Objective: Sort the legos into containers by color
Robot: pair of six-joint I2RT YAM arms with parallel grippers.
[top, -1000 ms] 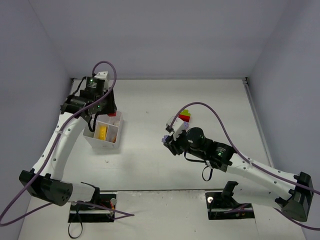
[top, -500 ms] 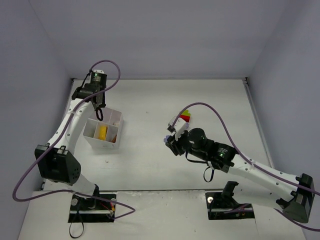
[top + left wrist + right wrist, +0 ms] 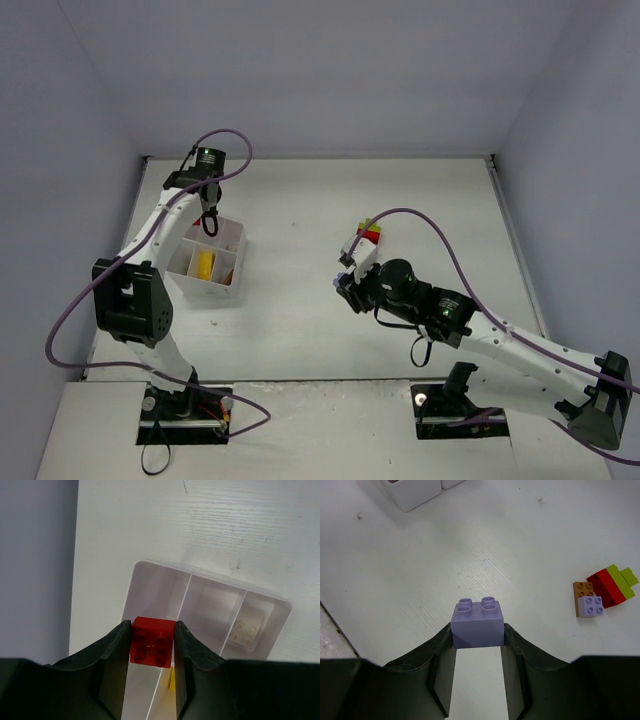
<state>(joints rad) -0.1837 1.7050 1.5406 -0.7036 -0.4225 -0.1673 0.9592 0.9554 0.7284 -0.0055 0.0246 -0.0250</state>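
My left gripper (image 3: 152, 626) is shut on a red lego (image 3: 152, 641) and hangs over the far left part of the white compartment tray (image 3: 282, 603). One cell of the tray holds a beige lego (image 3: 245, 630), and a yellow lego (image 3: 203, 263) lies in a middle cell. My right gripper (image 3: 478, 627) is shut on a lilac lego (image 3: 477, 619) above the bare table, mid-table in the top view (image 3: 346, 282). Behind it lies a cluster of orange-brown (image 3: 582, 592), small lilac (image 3: 591, 606), red (image 3: 606, 586) and green (image 3: 622, 579) legos.
The tray (image 3: 210, 285) stands at the left of the table, near the left wall. The lego cluster (image 3: 368, 235) lies right of centre. Purple cables loop over both arms. A corner of the tray (image 3: 415, 492) shows at the top of the right wrist view.
The left arm has folded back toward its base, and its gripper has shifted slightly left over the tray's far side, still holding the red lego. The right gripper drifted slightly right and nearer.
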